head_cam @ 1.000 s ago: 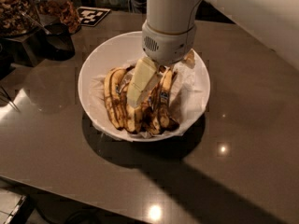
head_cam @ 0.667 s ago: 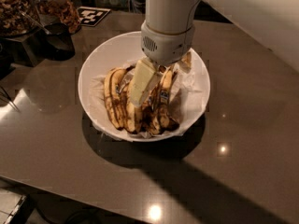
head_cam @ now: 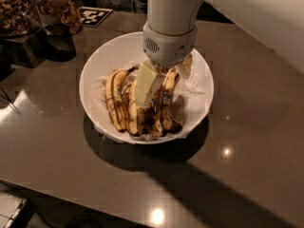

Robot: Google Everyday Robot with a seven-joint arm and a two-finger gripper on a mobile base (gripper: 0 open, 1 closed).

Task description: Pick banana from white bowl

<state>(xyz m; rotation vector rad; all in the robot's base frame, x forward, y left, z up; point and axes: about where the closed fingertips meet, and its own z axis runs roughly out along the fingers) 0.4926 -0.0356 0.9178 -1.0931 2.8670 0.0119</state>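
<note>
The white bowl [head_cam: 97, 63] stands in the middle of a dark table and holds several bananas side by side on crumpled white paper. The most browned banana [head_cam: 167, 110], with a small blue sticker, lies at the right of the bunch. Yellower bananas [head_cam: 116, 99] lie to its left. My gripper [head_cam: 153, 95] hangs from the white arm [head_cam: 170, 42] and reaches straight down into the bowl. It is open over the bananas. The arm hides the far ends of the bananas.
Glass jars of snacks [head_cam: 52, 8] and a dark container [head_cam: 59, 42] stand at the back left. A black-and-white marker tag [head_cam: 93, 15] lies behind the bowl. The table's front edge [head_cam: 71, 198] runs along the lower left.
</note>
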